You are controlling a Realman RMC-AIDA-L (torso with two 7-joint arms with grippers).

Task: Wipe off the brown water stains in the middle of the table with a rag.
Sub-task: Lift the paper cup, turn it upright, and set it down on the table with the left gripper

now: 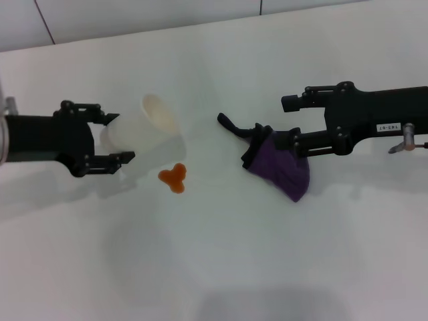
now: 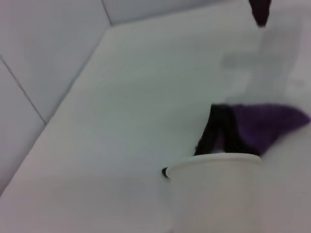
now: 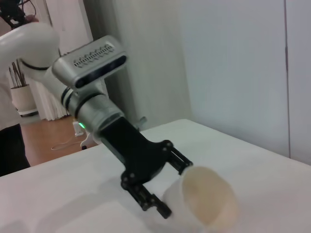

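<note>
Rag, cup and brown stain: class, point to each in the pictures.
rag (image 1: 284, 167), head view, purple cloth middle
cup (image 1: 144, 137), head view, side wall
brown water stains (image 1: 173, 177), head view, blot centre

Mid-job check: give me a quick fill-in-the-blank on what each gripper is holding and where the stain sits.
1. The left gripper is closed around the tilted white ____.
2. The right gripper holds the ____ rag.
3. The brown water stains lie on the table between the cup and the ____.
4. The rag is not yet touching the ____.

Missing words: cup; purple; rag; stains
</note>
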